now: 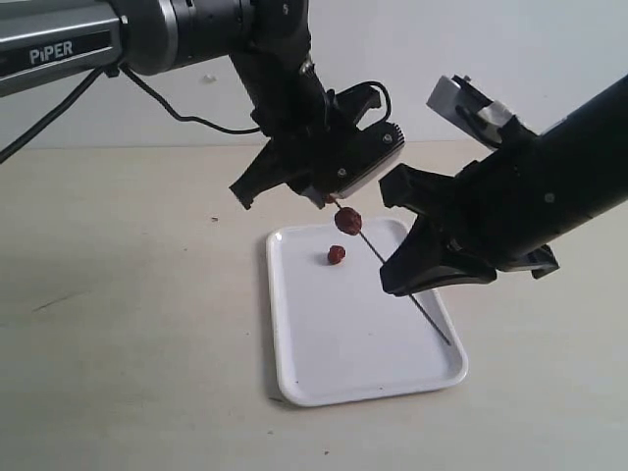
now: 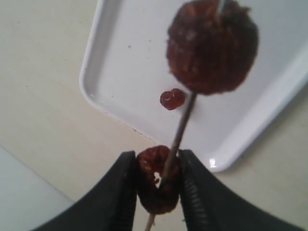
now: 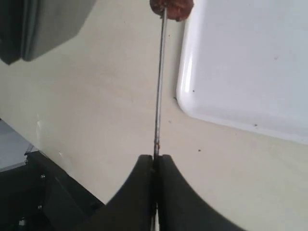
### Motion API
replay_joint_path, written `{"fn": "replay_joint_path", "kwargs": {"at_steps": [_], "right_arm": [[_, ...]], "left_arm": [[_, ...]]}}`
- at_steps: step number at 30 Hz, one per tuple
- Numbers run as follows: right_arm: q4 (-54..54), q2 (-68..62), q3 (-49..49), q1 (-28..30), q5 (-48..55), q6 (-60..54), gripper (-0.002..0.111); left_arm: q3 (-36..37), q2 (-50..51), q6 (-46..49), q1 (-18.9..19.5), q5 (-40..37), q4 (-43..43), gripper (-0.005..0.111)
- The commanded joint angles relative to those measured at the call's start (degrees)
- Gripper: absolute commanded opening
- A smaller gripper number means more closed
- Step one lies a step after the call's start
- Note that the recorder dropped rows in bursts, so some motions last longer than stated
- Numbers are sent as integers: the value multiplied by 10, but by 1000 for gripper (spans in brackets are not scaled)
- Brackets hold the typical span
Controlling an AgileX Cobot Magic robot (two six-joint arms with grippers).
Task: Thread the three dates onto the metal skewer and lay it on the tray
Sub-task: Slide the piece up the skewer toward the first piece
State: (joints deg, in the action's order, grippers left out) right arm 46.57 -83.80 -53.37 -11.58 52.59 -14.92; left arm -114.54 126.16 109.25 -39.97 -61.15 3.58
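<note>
The metal skewer (image 1: 432,324) slants over the white tray (image 1: 334,363). My right gripper (image 1: 404,282) is shut on the skewer (image 3: 160,86) partway along the rod. One date (image 1: 347,220) is threaded on the rod above the tray's far edge and looms large in the left wrist view as the date (image 2: 211,45). My left gripper (image 1: 329,199) has its fingers around a second date (image 2: 156,180) at the skewer's tip, and the rod (image 2: 180,127) runs into this fruit. A third date (image 1: 337,255) lies loose on the tray (image 2: 125,57).
The tray lies on a plain beige tabletop (image 1: 128,324). A black cable (image 1: 196,120) trails behind the left arm. The left arm's dark body (image 3: 43,24) shows in the right wrist view.
</note>
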Motion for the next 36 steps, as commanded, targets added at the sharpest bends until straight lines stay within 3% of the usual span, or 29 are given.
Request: {"fn": "replay_joint_path", "kwargs": {"at_steps": [1, 20, 36], "right_arm": [[15, -4, -10, -1, -33, -15, 0], [11, -6, -11, -1, -46, -20, 0], [11, -6, -11, -1, -46, -30, 0]], "left_arm": [[-1, -8, -3, -6, -10, 17, 31], [-1, -8, -3, -6, -7, 110, 31], [-1, -8, -4, -6, -19, 123, 31]]}}
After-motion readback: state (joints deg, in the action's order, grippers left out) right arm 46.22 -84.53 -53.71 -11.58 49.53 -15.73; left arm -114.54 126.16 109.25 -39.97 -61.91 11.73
